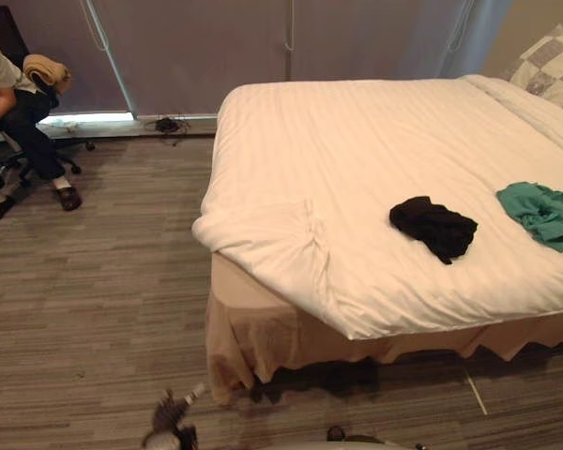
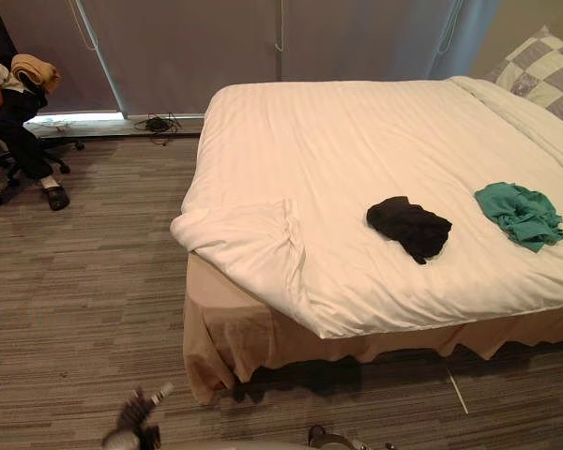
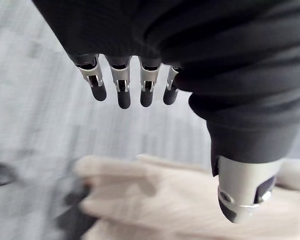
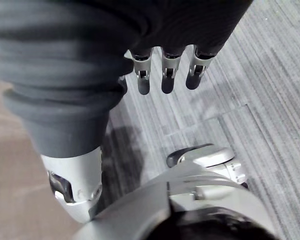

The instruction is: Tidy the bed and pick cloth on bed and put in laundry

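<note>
A: Cloths?
B: Black cloth [image 1: 433,226] lies right of centre on the bed [image 1: 357,131], short of its lower edge. Teal cloth [image 1: 540,213] is at the frame's right edge.
A: Hands?
B: Left hand [image 3: 124,95] and right hand [image 4: 169,75]: fingers straight, slightly apart, holding nothing. Open carpet [image 1: 94,281] on the left, seated person [image 1: 9,103] in the upper left.

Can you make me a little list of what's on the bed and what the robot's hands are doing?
bed: white cover, front corner rumpled
black cloth: bunched on the cover, near the front edge
teal cloth: bunched, right of the black one, not touching it
pillow: checked, far right end
left hand: fingers straight, holding nothing
right hand: fingers straight, holding nothing
person: sitting, far left
</note>
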Controlling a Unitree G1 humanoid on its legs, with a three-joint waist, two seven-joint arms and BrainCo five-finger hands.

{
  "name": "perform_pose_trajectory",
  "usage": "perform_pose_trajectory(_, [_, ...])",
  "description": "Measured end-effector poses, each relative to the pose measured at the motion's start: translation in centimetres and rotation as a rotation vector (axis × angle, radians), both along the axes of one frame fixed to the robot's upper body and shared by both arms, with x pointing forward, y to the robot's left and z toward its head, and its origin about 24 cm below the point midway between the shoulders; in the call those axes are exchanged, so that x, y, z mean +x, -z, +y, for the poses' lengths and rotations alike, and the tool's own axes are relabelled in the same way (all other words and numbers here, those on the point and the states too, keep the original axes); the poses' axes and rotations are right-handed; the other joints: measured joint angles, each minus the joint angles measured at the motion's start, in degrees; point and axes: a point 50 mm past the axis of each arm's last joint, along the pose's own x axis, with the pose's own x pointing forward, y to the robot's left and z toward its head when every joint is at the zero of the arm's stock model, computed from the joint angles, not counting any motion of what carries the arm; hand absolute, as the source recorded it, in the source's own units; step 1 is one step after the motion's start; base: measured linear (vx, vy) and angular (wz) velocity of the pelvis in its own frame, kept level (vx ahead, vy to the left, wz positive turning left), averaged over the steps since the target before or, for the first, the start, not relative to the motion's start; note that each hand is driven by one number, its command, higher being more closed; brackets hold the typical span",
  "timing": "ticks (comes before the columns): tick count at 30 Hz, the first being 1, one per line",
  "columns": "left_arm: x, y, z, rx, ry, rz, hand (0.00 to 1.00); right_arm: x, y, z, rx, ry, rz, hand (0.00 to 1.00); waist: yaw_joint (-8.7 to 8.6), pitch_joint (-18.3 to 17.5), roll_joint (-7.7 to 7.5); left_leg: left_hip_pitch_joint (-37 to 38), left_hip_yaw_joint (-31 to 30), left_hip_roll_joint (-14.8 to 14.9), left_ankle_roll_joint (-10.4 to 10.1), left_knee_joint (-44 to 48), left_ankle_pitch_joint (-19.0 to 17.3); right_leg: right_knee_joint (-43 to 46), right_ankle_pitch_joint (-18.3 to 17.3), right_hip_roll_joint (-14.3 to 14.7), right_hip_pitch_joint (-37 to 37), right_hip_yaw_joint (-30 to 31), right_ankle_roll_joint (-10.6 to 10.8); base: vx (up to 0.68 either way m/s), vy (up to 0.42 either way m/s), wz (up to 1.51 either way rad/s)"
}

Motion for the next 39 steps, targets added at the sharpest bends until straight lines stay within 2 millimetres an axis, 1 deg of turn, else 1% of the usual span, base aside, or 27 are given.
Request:
perform_pose_trajectory(2, [2.9,-5.5,3.7,0.192,-0.043,-0.198,0.0,-1.4,-0.1,-0.3,-0.018,0.005,0.016,0.0,-0.04,-0.7,0.72,-0.6,0.1,0.0,0.0,-0.1,0.1,-1.5,1.0,0.1,0.0,-0.1,-0.2,-0.04,-0.013,0.0])
perform_pose_trajectory(3, [3.3,-6.6,4.4,0.226,-0.055,-0.232,0.0,-1.9,-0.2,-0.4,-0.021,0.008,0.025,0.0,-0.12,-1.0,1.0,-0.8,0.1,-0.1,0.0,-0.1,0.1,-2.0,1.2,0.1,0.0,-0.2,-0.2,0.0,0.0,0.0])
perform_pose_trajectory(4, [4.2,-8.5,5.2,0.283,-0.061,-0.288,0.0,-2.6,-0.3,-0.7,-0.028,0.011,0.039,0.0,-0.36,-1.5,1.68,-1.0,0.1,-0.1,0.0,-0.3,0.1,-2.5,1.4,0.2,0.0,-0.2,-0.1,0.0,-0.009,0.04])
perform_pose_trajectory(5, [5.0,-10.2,5.7,0.337,-0.05,-0.333,0.0,-3.1,-0.3,-0.8,-0.032,0.014,0.05,0.0,-0.64,-2.0,1.87,-1.0,0.1,-0.1,0.0,-0.4,0.1,-2.8,1.4,0.1,0.1,-0.3,-0.1,0.02,0.002,0.04])
perform_pose_trajectory(7, [6.4,-12.4,5.7,0.407,-0.014,-0.391,0.0,-3.3,-0.4,-1.0,-0.039,0.015,0.053,0.0,-1.1,-2.2,2.46,-1.1,0.3,-0.1,0.0,-1.0,0.3,-3.1,1.4,0.1,-0.1,-0.4,-0.1,0.01,0.006,0.02])
perform_pose_trajectory(8, [7.6,-13.6,5.3,0.436,0.023,-0.429,0.0,-3.2,-0.4,-1.2,-0.043,0.014,0.049,0.0,-1.23,-2.1,2.82,-1.3,0.5,-0.1,-0.1,-1.3,0.5,-3.1,1.4,0.1,-0.4,-0.4,-0.1,0.0,0.0,0.0])
perform_pose_trajectory(9, [8.3,-14.3,4.9,0.45,0.046,-0.449,0.0,-3.2,-0.5,-1.3,-0.046,0.015,0.046,0.0,-1.24,-1.9,2.78,-1.4,0.8,-0.1,-0.3,-1.3,0.7,-3.1,1.5,0.1,-0.7,-0.3,0.0,0.02,0.013,-0.06])
perform_pose_trajectory(10, [9.9,-15.6,3.9,0.475,0.101,-0.492,0.0,-2.8,-0.6,-1.6,-0.053,0.013,0.029,0.0,-1.25,-1.6,2.65,-2.2,1.4,-0.1,-0.3,-1.4,1.3,-2.8,2.1,0.1,-2.0,0.3,0.2,0.01,0.017,-0.12])
perform_pose_trajectory(11, [11.6,-17.0,2.6,0.499,0.158,-0.54,0.0,-2.2,-0.7,-1.6,-0.054,0.009,0.011,0.0,-1.32,-1.5,3.04,-4.0,1.9,-0.3,-0.4,-1.1,1.6,-1.7,2.2,-0.1,-4.2,0.7,0.0,-0.01,0.018,-0.15])
perform_pose_trajectory(12, [12.6,-17.8,1.8,0.514,0.19,-0.568,0.0,-1.8,-0.7,-1.6,-0.053,0.006,-0.003,0.0,-1.33,-0.9,2.81,-4.6,2.3,-0.4,-0.6,-1.0,2.0,-1.0,2.2,-0.1,-5.4,1.1,0.0,-0.03,0.023,-0.21])
perform_pose_trajectory(13, [14.4,-19.8,0.1,0.546,0.247,-0.632,0.0,-0.6,-0.8,-1.6,-0.052,-0.002,-0.036,0.0,-1.4,1.1,2.28,-5.7,3.5,-0.6,-0.6,-0.8,2.6,0.7,2.2,-0.2,-7.6,2.1,0.0,-0.06,0.017,-0.22])
perform_pose_trajectory(14, [15.3,-20.9,-0.8,0.557,0.272,-0.668,0.0,0.1,-0.8,-1.5,-0.051,-0.005,-0.056,0.0,-1.4,2.2,2.0,-6.5,4.0,-0.8,-0.6,-0.5,2.7,1.5,2.2,-0.2,-9.0,2.6,0.0,-0.11,0.016,-0.35])
perform_pose_trajectory(16, [17.7,-24.4,-4.2,0.628,0.378,-0.766,0.0,3.0,-1.2,-1.1,-0.046,-0.009,-0.14,0.0,-1.7,4.5,0.72,-11.8,5.9,-1.4,-0.6,1.2,2.7,3.8,2.6,-0.4,-15.4,5.0,0.4,-0.13,0.012,-0.35])
perform_pose_trajectory(18, [19.1,-26.1,-6.6,0.68,0.458,-0.802,0.0,4.7,-1.5,-0.8,-0.049,-0.016,-0.194,0.0,-2.32,6.4,0.35,-14.2,7.2,-1.4,-0.6,2.0,2.7,3.9,3.3,-0.7,-18.3,6.3,0.6,-0.05,0.005,-0.29])
perform_pose_trajectory(20, [20.7,-27.5,-8.0,0.722,0.496,-0.795,0.0,6.7,-2.1,-0.6,-0.049,-0.023,-0.261,0.0,-3.28,9.1,0.51,-15.5,8.1,-1.1,-0.6,2.8,2.7,4.0,3.8,-0.6,-19.6,7.1,0.7,-0.03,-0.012,-0.22])
perform_pose_trajectory(21, [21.6,-28.7,-8.5,0.738,0.501,-0.795,0.0,7.8,-2.5,-0.5,-0.049,-0.021,-0.3,0.0,-3.31,10.5,0.41,-16.7,8.8,-1.0,-0.6,3.5,2.7,4.0,4.3,-0.3,-20.8,7.8,0.6,-0.05,-0.013,-0.19])
perform_pose_trajectory(22, [22.4,-30.1,-9.0,0.753,0.504,-0.801,1.0,8.7,-2.8,-0.5,-0.055,-0.015,-0.337,0.0,-3.18,12.1,0.35,-17.9,9.4,-1.0,-0.6,4.0,2.7,4.0,4.8,-0.2,-21.9,8.2,0.6,-0.05,-0.013,-0.15])
perform_pose_trajectory(24, [23.2,-31.4,-9.7,0.788,0.52,-0.795,1.0,9.6,-3.2,-0.6,-0.068,0.005,-0.377,0.0,-3.36,13.6,0.45,-19.5,9.6,-1.0,-0.6,5.0,2.7,4.0,5.1,-0.2,-23.4,8.4,0.6,-0.02,-0.006,-0.03])
perform_pose_trajectory(25, [23.6,-31.7,-10.0,0.805,0.53,-0.778,1.0,9.8,-3.4,-0.7,-0.071,0.012,-0.391,0.0,-3.6,14.6,0.49,-19.8,10.0,-1.0,-0.6,5.5,2.7,4.0,5.3,-0.1,-23.6,8.4,0.6,0.0,0.0,0.0])
perform_pose_trajectory(27, [24.3,-31.1,-9.9,0.8,0.537,-0.715,1.0,10.0,-3.6,-0.8,-0.079,0.023,-0.406,0.0,-4.14,15.7,0.34,-19.9,11.3,-0.7,-0.6,6.1,2.7,4.0,5.4,-0.1,-23.6,8.9,0.6,0.0,0.011,-0.04])
perform_pose_trajectory(28, [24.7,-30.2,-9.6,0.803,0.552,-0.655,1.0,10.0,-3.6,-0.8,-0.083,0.031,-0.406,0.0,-4.59,15.8,0.39,-19.9,11.6,-0.6,-0.6,6.2,2.7,4.0,5.4,-0.1,-23.6,9.0,0.6,-0.01,0.011,-0.08])
perform_pose_trajectory(31, [25.3,-27.6,-9.4,0.823,0.608,-0.494,1.0,9.8,-3.5,-0.9,-0.074,0.057,-0.406,0.0,-4.49,15.9,0.36,-19.9,13.4,0.0,0.1,7.6,1.5,4.0,5.4,0.1,-23.5,9.7,0.6,-0.01,0.019,-0.13])
perform_pose_trajectory(34, [25.2,-26.4,-9.1,0.805,0.634,-0.44,1.0,9.8,-3.6,-1.4,-0.076,0.079,-0.411,0.0,-4.27,15.9,0.3,-19.2,14.2,0.0,0.4,8.5,0.9,4.0,5.4,0.0,-22.6,10.0,0.8,-0.02,0.026,-0.12])
perform_pose_trajectory(36, [24.8,-24.3,-8.4,0.763,0.636,-0.392,1.0,9.6,-3.8,-2.2,-0.086,0.116,-0.413,0.0,-4.32,15.9,0.33,-17.7,14.2,0.2,0.7,8.9,0.2,3.9,5.2,0.1,-20.5,10.0,1.0,-0.03,0.034,-0.09])
perform_pose_trajectory(37, [24.3,-22.7,-7.9,0.74,0.641,-0.35,1.0,9.5,-4.0,-3.1,-0.103,0.141,-0.416,0.0,-4.3,15.8,0.4,-16.5,14.2,0.3,0.7,9.0,-0.4,3.9,4.9,0.1,-19.1,9.9,1.0,-0.02,0.039,-0.05])
perform_pose_trajectory(38, [23.6,-20.7,-7.0,0.711,0.639,-0.297,1.0,9.4,-4.4,-4.4,-0.13,0.184,-0.429,0.0,-4.24,15.7,0.5,-15.1,14.3,0.2,0.7,8.7,-0.5,3.9,4.7,0.0,-17.8,9.7,1.0,-0.01,0.041,-0.03])
perform_pose_trajectory(39, [23.1,-19.9,-6.6,0.701,0.632,-0.28,1.0,9.4,-4.6,-5.0,-0.142,0.2,-0.435,0.0,-4.23,15.6,0.52,-14.6,14.3,0.1,0.7,8.5,-0.5,3.9,4.6,-0.1,-17.4,9.7,1.1,-0.01,0.046,-0.01])
